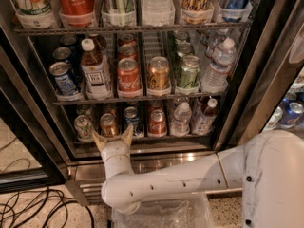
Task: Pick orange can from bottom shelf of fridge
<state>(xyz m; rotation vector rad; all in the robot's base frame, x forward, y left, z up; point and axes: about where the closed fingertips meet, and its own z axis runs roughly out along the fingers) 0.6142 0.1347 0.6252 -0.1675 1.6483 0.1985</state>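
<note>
The fridge [236, 109] stands open in front of me. The orange can [108, 125] stands on the bottom shelf [156, 137], second from the left, between a green-and-silver can [83, 126] and a blue can [132, 119]. My gripper [113, 137] is open, fingers pointing up and spread, just in front of the shelf's front rail and directly below the orange can. One fingertip [98, 139] is left of the can and the other is right of it. It holds nothing.
A red can [157, 122] and two bottles [181, 118] stand further right on the same shelf. The middle shelf [137, 98] above holds several cans and bottles. The ribbed steel base [156, 163] lies below. A clear bin [161, 213] sits under my arm; cables [28, 208] lie at left.
</note>
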